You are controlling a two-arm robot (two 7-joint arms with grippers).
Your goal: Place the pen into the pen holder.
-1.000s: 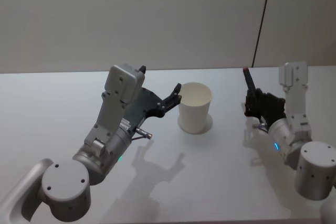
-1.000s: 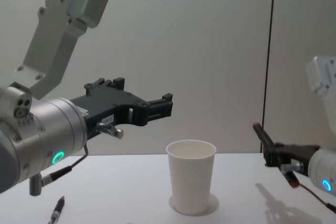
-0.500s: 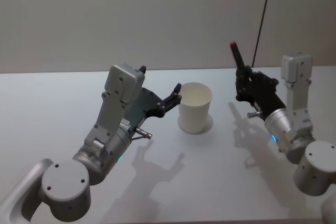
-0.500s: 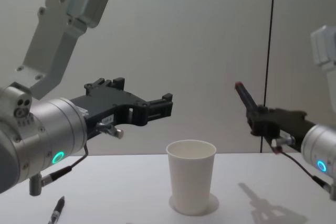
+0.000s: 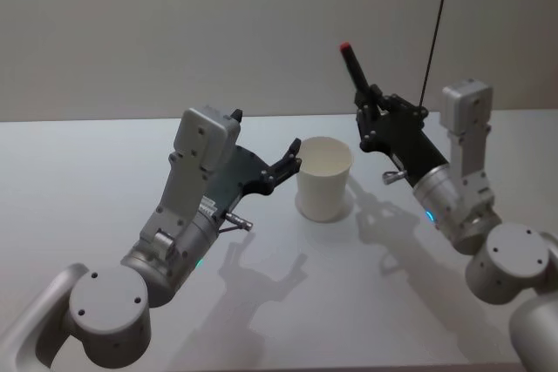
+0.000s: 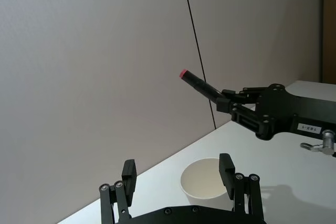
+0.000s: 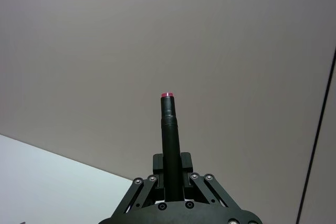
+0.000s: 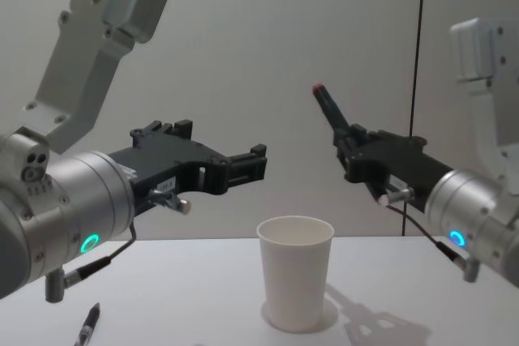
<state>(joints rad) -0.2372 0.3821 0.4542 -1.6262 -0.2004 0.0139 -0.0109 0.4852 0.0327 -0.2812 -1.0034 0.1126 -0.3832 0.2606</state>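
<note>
Above the pen holder (image 5: 323, 179) and a little to its right, the right gripper (image 5: 368, 104) has its 2 jaws pinched near the middle of the pen (image 5: 356, 69). The red-tipped end sticks up, leaning over toward the holder's far left. Exactly how much barrel hangs below the jaws I cannot tell. The holder stands upright on the tabletop (image 5: 87, 172), mouth open and nothing visible inside. Just left of its rim the left gripper (image 5: 288, 161) hovers with jaws spread and nothing between them; from the chest view it sits higher than the rim, apart from it. I judge the pen light, stiff and smooth-barrelled, so the grip near mid-barrel should hold it steady. The paper holder looks light and easily tipped, so the pen should go in near vertical, without nudging the rim.
</note>
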